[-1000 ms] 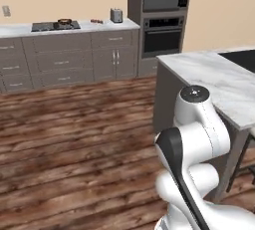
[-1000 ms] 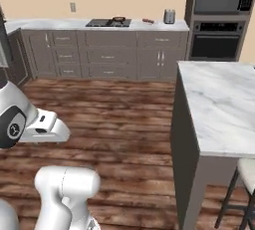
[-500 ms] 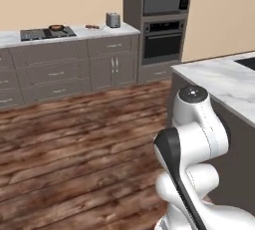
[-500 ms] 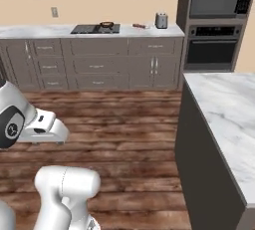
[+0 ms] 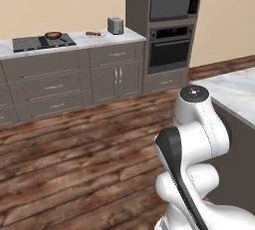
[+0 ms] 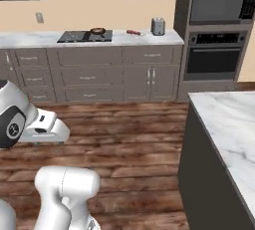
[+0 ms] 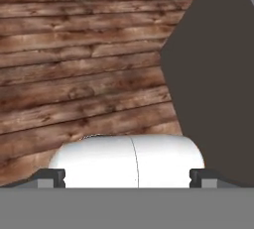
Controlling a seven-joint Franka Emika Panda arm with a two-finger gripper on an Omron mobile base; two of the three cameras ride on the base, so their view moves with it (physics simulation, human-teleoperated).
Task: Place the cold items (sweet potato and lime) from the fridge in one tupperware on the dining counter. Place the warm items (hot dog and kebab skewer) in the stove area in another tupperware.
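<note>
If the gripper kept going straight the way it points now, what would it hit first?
Most likely the wood floor: the open, empty gripper looks down at bare planks. The dark side of the dining counter stands off to one side; depth is hard to judge.

**No readable text**

No text, label, brand, number or sign can be read in these pictures. The far oven (image 6: 214,57) and the microwave (image 6: 219,5) above it have dark fronts with no legible marks — any print there is too small to tell. The toaster (image 6: 158,26) on the far counter and the grey cabinet doors (image 5: 107,82) are plain.
</note>
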